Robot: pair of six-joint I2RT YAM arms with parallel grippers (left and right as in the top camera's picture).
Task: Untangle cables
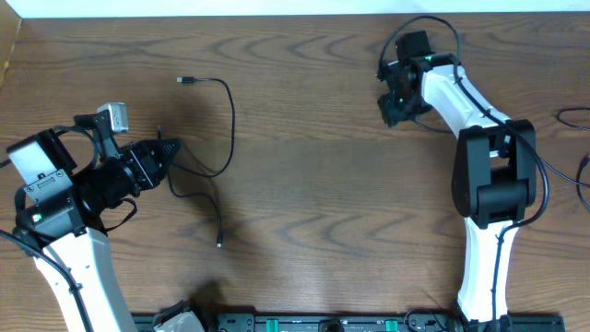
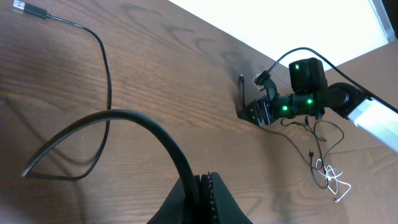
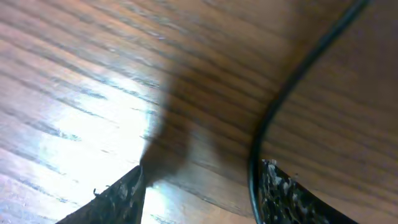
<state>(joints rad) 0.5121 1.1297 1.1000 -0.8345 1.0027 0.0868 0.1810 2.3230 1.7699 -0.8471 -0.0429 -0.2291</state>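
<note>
A thin black cable (image 1: 230, 120) lies on the wooden table, from a plug (image 1: 187, 81) at the back, through a loop, to a free end (image 1: 219, 242) at the front. My left gripper (image 1: 164, 152) is shut on this cable; in the left wrist view the cable (image 2: 107, 74) arcs out of the closed jaws (image 2: 202, 190). My right gripper (image 1: 396, 103) is at the back right, low over the table. Its fingers (image 3: 202, 180) are open, and a black cable (image 3: 292, 81) runs along the inside of the right finger. It is not gripped.
More thin cables, some white, lie in a bundle at the table's right edge (image 1: 579, 118), and show in the left wrist view (image 2: 329, 177). The right arm's body (image 1: 493, 175) stands at the right. The table's back edge is just beyond the right gripper.
</note>
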